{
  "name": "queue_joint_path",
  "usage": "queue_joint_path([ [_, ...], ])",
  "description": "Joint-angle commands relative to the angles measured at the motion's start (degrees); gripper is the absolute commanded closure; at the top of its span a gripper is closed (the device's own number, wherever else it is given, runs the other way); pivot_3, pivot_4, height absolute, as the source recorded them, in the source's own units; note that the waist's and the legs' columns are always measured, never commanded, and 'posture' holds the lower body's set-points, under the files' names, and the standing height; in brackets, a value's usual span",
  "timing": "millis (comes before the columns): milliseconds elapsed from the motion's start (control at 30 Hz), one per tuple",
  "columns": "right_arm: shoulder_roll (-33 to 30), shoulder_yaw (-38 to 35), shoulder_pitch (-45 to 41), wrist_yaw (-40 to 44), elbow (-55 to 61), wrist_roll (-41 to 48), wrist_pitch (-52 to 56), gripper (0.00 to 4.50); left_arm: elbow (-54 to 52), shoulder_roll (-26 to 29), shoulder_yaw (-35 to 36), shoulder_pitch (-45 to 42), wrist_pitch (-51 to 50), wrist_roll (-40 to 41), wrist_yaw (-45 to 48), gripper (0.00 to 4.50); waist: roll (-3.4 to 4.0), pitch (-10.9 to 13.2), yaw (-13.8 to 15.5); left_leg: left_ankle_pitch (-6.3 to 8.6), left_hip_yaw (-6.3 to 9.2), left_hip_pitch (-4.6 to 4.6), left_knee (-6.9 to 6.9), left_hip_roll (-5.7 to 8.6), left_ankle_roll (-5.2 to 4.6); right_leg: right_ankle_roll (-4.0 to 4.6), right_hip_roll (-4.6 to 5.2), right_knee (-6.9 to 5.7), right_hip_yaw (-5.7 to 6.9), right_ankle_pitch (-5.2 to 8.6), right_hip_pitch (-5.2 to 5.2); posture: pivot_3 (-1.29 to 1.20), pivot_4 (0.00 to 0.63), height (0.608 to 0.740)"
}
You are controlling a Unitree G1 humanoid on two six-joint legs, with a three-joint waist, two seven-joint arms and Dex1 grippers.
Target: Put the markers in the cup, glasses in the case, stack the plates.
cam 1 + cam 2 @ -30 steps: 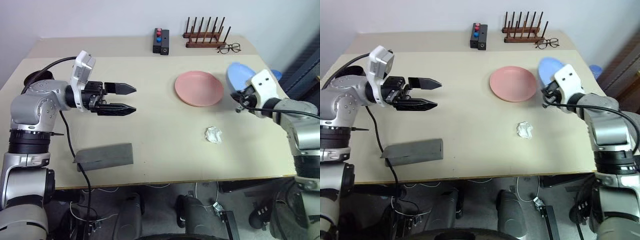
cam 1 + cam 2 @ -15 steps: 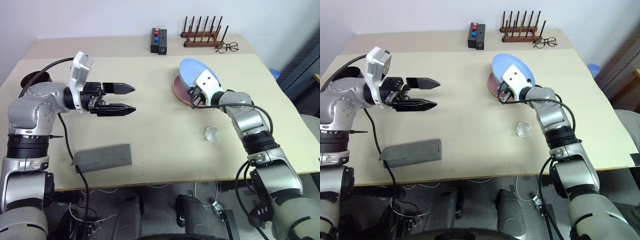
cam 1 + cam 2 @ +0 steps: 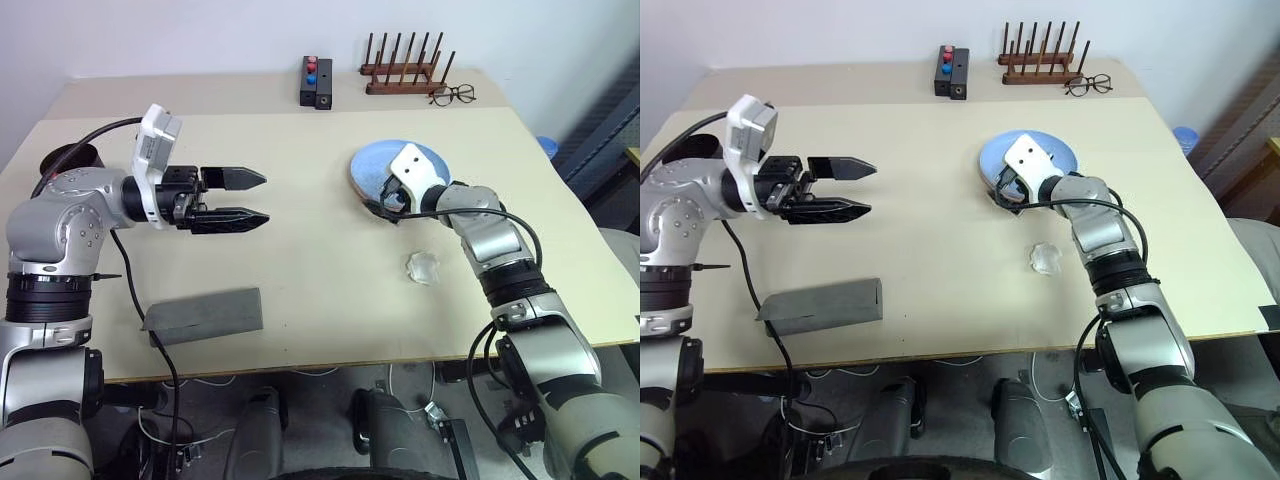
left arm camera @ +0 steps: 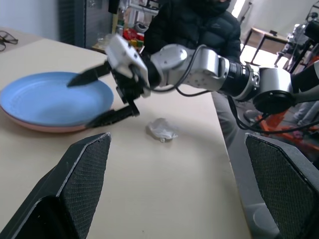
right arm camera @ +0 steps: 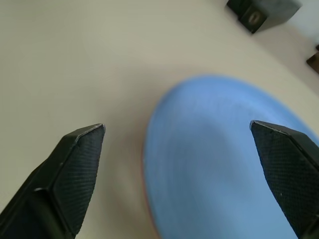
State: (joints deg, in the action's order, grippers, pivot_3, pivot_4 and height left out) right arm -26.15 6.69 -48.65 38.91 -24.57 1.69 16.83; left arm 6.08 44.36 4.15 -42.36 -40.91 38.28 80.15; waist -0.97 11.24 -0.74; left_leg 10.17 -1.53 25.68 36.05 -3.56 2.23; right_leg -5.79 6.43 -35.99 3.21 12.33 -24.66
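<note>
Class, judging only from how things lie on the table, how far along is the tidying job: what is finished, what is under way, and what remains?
Done: the blue plate lies on the pink plate, stacked. In hand: nothing; the right end effector is open at the stack's edge, and the left end effector is open over bare table. Left: the grey case lies flat near the front edge; whether it holds the glasses cannot be told, nor the markers' state.

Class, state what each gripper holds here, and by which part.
Nothing is held. The right gripper stands open at the blue plate, and the left gripper is open over the table.
</note>
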Motion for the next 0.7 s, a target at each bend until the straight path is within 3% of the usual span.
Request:
queue_joint_path([
  [33, -2.5, -8.3, 2.2, 2.9, 14.2, 9.5, 9.5, 0.02, -0.8, 0.6, 1.2, -0.8, -0.3, 1.4, 0.7, 0.0, 0.0, 0.0, 0.1, 0.0, 0.0, 0.0, -0.01, 0.0, 0.0, -0.01, 0.0, -0.01, 0.0, 0.0, 0.0, 0.0, 0.15, 0.74],
  [333, -14.2, -14.7, 21.8, 10.0, 40.4, 22.5, 28.3, 0.02, -0.2, -0.2, 0.7, -0.6, -0.2, 1.4, 1.2, 0.0, 0.0, 0.0, 0.8, 0.01, -0.02, -0.11, 0.03, -0.02, 0.01, 0.25, 0.0, 0.03, -0.01, 0.13, 0.05, 0.0, 0.15, 0.74],
  [500, -17.6, -13.0, 29.0, 7.9, 43.7, 20.7, 29.6, 0.02, 1.1, -0.7, -0.2, -1.7, 0.5, 1.0, 2.0, 0.0, -0.01, 0.0, 1.2, 0.01, -0.02, -0.12, 0.04, -0.02, 0.01, 0.27, 0.01, 0.05, -0.01, 0.14, 0.06, 0.0, 0.15, 0.74],
  [700, -18.2, -9.2, 31.7, 4.6, 41.1, 17.6, 30.8, 0.02, 1.3, -0.9, -0.6, -2.0, 0.7, 0.7, 2.3, 0.0, -0.01, 0.0, 1.4, 0.01, -0.02, -0.09, 0.07, -0.02, 0.01, 0.28, 0.01, 0.07, -0.01, 0.14, 0.06, 0.0, 0.15, 0.74],
])
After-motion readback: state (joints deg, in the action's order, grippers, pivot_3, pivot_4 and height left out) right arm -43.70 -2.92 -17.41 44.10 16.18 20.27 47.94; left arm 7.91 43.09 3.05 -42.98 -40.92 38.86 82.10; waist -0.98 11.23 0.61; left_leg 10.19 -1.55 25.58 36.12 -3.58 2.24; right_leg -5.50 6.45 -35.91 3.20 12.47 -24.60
